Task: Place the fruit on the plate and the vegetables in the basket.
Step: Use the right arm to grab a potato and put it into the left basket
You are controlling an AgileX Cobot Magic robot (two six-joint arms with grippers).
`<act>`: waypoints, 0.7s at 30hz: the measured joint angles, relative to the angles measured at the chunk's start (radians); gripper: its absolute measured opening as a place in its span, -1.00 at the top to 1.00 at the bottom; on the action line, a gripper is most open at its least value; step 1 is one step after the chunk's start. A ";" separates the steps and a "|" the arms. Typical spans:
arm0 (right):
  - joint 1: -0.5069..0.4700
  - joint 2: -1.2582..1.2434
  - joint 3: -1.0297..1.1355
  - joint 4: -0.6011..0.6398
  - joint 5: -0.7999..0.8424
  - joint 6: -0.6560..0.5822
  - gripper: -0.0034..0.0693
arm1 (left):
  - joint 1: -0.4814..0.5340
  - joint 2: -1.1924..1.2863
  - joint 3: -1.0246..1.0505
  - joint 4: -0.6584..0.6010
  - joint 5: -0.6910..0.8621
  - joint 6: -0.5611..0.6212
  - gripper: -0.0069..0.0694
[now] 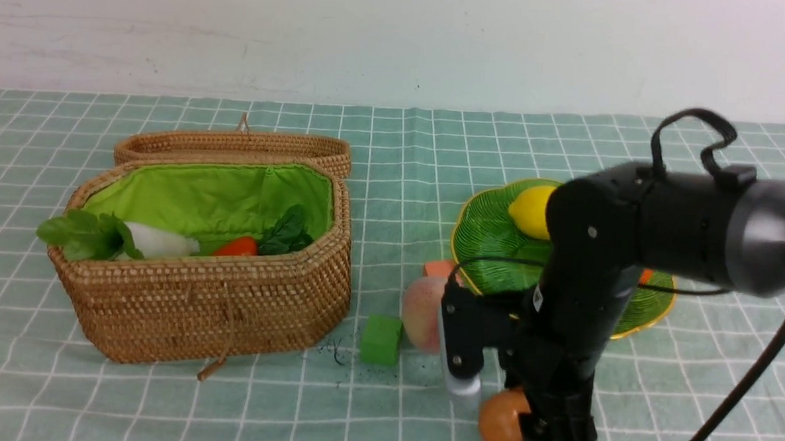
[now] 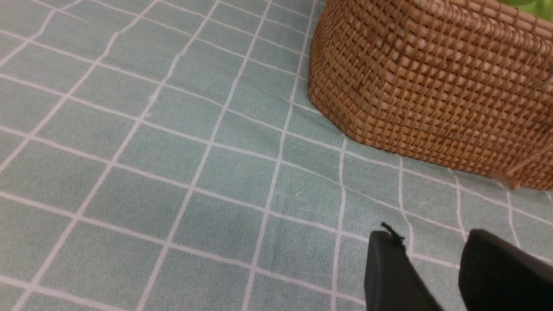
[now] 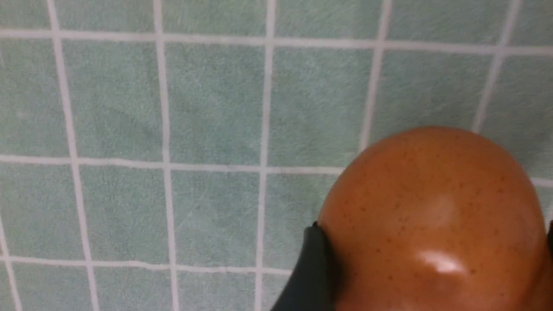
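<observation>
Potato (image 3: 432, 224) low over the tabletop (image 1: 395, 148), your right claw (image 1: 536, 440) around it with one finger (image 3: 313, 268) touching, real grip you cannot tell, your left claw (image 2: 432, 236) parted and empty near the basket (image 2: 432, 86), lemon (image 1: 531, 210) on the plate (image 1: 484, 234).

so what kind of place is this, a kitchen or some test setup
Probably a staged test tabletop, not a kitchen: a pale green checked tablecloth against a bare white wall, toy-like produce in a tan woven wicker basket, and a black robot arm.
</observation>
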 joint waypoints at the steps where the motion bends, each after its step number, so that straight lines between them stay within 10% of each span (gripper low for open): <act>1: 0.000 -0.003 -0.053 0.027 0.020 0.014 -0.80 | 0.000 0.000 0.000 0.000 0.000 0.000 0.19; 10: 0.000 -0.015 -0.474 0.420 -0.063 0.053 -0.80 | 0.000 0.000 0.000 0.000 0.000 0.000 0.19; 17: 0.016 0.086 -0.560 0.930 -0.444 -0.242 -0.80 | 0.000 0.000 0.000 0.000 0.000 0.000 0.19; 21: 0.051 0.215 -0.560 1.000 -0.508 -0.318 -0.80 | 0.000 0.000 0.000 0.000 0.000 0.000 0.19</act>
